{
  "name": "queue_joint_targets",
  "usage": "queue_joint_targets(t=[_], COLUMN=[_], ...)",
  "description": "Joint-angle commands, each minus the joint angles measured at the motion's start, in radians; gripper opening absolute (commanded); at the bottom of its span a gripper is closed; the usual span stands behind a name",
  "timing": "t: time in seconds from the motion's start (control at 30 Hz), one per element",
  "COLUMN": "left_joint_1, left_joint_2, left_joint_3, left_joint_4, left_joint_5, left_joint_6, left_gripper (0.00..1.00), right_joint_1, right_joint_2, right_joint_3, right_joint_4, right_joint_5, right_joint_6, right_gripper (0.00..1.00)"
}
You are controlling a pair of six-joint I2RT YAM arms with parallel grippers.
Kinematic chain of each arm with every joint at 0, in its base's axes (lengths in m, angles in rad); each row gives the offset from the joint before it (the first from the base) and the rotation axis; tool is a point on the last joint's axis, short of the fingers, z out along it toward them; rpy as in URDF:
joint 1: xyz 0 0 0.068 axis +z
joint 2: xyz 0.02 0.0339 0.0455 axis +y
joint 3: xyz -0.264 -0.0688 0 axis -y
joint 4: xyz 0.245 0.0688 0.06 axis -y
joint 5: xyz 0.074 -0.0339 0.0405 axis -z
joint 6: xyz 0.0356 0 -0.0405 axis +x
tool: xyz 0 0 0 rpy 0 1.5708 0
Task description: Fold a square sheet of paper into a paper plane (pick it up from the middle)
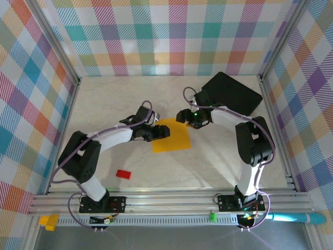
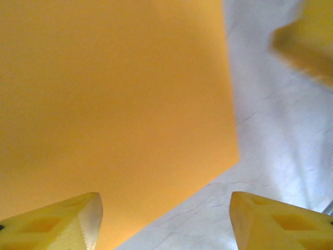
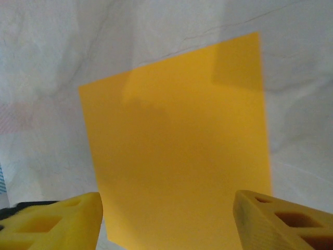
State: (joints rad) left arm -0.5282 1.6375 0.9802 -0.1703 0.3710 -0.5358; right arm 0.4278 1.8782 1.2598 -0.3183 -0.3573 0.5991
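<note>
The left gripper [image 2: 165, 204] holds its two yellow fingers [image 2: 67, 220] well apart, with nothing between them. Just ahead of and below these fingers lies the square sheet of paper [image 2: 114, 104], flat and orange-yellow. One finger sits over the sheet and the other over the bare white table [image 2: 270, 130] beside the sheet's edge. Whether either fingertip touches the paper cannot be told. Beyond the paper, off to the outer side of the second finger, hangs a blurred yellow shape [image 2: 307, 39] too soft to identify.

The right gripper [image 3: 167, 200] also stands open, its fingers [image 3: 57, 221] spread wide and gripping nothing. The sheet lies in front of them, with its near part in line with the gap between the fingers and its far corners out on the table. A soft shadow covers the paper's far corner.

In the top view the sheet lies between the two grippers. The left gripper is at one edge and the right at the opposite far corner, facing each other across it. A small red block [image 1: 123, 174] lies well apart, back behind the left fingers towards that arm's base. A black box [image 1: 232, 94] rests behind the right fingers, near that arm's wrist.
</note>
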Motion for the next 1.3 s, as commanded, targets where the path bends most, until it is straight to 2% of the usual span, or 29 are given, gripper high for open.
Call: queue_joint_targets(t=[0.0, 0.07, 0.2, 0.27, 0.47, 0.73, 0.83, 1.03, 1.2, 1.27], left_joint_1=[0.051, 0.087, 0.133, 0.142, 0.179, 0.188, 0.188, 0.162, 0.079, 0.048], left_joint_2=[-0.086, -0.121, -0.198, -0.236, -0.311, -0.27, -0.226, -0.126, -0.023, 0.029], left_joint_3=[-0.069, -0.116, -0.207, -0.245, -0.298, -0.236, -0.2, -0.084, 0.059, 0.127], left_joint_4=[0.085, 0.106, 0.133, 0.136, 0.107, 0.026, 0.011, -0.091, -0.242, -0.293], left_joint_5=[-0.051, -0.055, -0.074, -0.105, -0.145, -0.166, -0.114, -0.045, -0.113, -0.145], left_joint_6=[-0.072, -0.089, -0.048, -0.023, 0.02, 0.043, 0.053, 0.095, 0.154, 0.17], left_gripper=[0.7, 0.73, 0.94, 1.0, 1.0, 1.0, 1.0, 1.0, 1.0, 1.0], right_joint_1=[0.032, 0.044, 0.064, 0.072, 0.092, 0.19, 0.21, 0.202, 0.149, 0.105], right_joint_2=[0.035, 0.059, 0.107, 0.126, 0.146, 0.144, 0.121, -0.04, -0.201, -0.244], right_joint_3=[0.046, 0.064, 0.1, 0.104, 0.082, 0.018, 0.017, 0.024, -0.071, -0.127], right_joint_4=[-0.038, -0.052, -0.074, -0.077, -0.066, -0.094, -0.081, -0.028, -0.014, 0.008], right_joint_5=[-0.006, 0.008, 0.011, 0.008, 0.073, 0.268, 0.288, 0.347, 0.43, 0.427], right_joint_6=[0.036, 0.048, 0.06, 0.069, 0.15, 0.517, 0.589, 0.494, 0.369, 0.321], right_gripper=[0.67, 0.66, 0.67, 0.67, 0.67, 0.67, 0.68, 0.77, 0.97, 0.99])
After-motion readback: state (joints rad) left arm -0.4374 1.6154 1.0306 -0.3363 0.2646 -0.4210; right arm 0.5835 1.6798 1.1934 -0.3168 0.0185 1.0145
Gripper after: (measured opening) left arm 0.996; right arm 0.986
